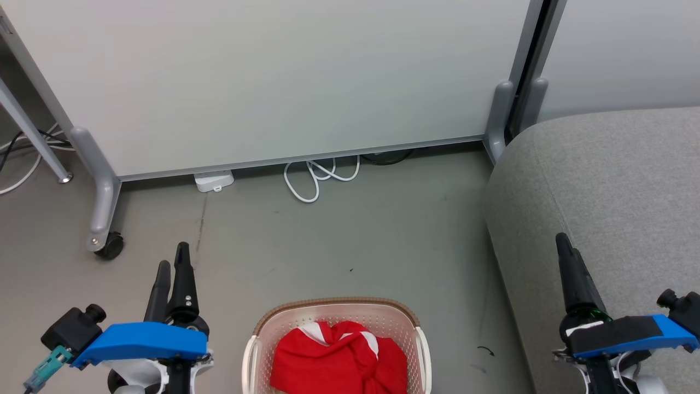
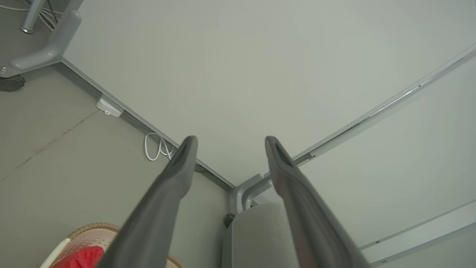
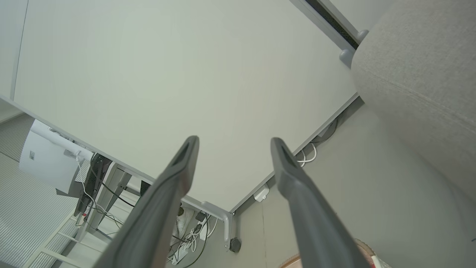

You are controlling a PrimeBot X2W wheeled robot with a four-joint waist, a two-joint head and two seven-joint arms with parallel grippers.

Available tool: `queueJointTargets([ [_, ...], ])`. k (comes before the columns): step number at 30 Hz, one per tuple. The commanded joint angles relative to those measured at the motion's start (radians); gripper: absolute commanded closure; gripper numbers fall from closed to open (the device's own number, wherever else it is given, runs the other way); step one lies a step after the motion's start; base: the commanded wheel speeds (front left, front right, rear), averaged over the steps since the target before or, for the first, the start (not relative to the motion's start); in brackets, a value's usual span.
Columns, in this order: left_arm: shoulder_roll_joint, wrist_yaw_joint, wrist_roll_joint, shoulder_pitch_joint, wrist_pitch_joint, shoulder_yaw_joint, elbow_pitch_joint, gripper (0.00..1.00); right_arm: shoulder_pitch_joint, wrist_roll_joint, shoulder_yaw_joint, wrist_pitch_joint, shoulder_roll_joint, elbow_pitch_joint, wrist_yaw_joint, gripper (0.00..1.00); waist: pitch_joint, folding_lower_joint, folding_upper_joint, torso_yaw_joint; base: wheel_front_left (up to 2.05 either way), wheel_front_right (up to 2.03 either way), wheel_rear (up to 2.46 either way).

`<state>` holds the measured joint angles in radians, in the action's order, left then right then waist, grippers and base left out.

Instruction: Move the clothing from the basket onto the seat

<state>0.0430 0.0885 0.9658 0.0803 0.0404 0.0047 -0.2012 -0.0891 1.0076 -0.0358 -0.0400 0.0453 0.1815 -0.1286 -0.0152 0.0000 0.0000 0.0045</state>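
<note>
Open, empty left pincer (image 2: 227,138) and right pincer (image 3: 234,139) flank soft-looking, probably lightweight red clothing (image 1: 339,355), likely best pinched at its bunched top.

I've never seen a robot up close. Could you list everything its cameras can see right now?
clothing: one bundle, red with white bands, inside the basket
basket: one, cream with brown rim, on the floor, bottom centre
seat: one, grey, right of the basket
partition panels: two, pale grey-white, along the back
cable: one loop, white, on the floor under a panel
small box: one, white, at that panel's bottom edge
caster wheel: one, black, left
left hand: one, dark fingers, open, lower left
right hand: one, dark fingers, open, lower right by the seat
</note>
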Motion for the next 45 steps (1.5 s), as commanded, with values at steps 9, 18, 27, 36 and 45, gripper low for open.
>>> queueJointTargets([
  [9, 0.016, -0.024, -0.184, 0.031, 0.038, -0.048, -0.003, 0.0, -0.013, -0.186, 0.022, -0.039, 0.006, -0.01, -0.002, 0.0, 0.001, 0.0, 0.0, 0.004, 0.0, 0.0, 0.0],
  [18, 0.023, -0.038, -0.309, 0.035, 0.071, -0.081, -0.021, 0.0, -0.012, -0.334, 0.04, -0.071, 0.006, 0.003, -0.002, 0.0, 0.003, 0.0, 0.0, 0.008, 0.0, 0.0, 0.0],
  [27, 0.026, -0.044, -0.401, 0.039, 0.093, -0.106, -0.031, 0.0, -0.014, -0.431, 0.051, -0.093, 0.007, 0.006, -0.002, 0.0, 0.002, 0.0, 0.0, 0.009, 0.0, 0.0, 0.0],
  [36, 0.028, -0.053, -0.495, 0.042, 0.117, -0.128, -0.04, 0.0, -0.012, -0.533, 0.063, -0.116, 0.007, 0.009, -0.002, 0.0, 0.004, 0.0, 0.0, 0.013, 0.0, 0.0, 0.0],
  [45, 0.028, -0.056, -0.583, 0.045, 0.14, -0.143, -0.046, 0.0, -0.013, -0.627, 0.076, -0.14, 0.007, 0.012, -0.002, 0.0, 0.004, 0.0, 0.0, 0.016, 0.0, 0.0, 0.0],
])
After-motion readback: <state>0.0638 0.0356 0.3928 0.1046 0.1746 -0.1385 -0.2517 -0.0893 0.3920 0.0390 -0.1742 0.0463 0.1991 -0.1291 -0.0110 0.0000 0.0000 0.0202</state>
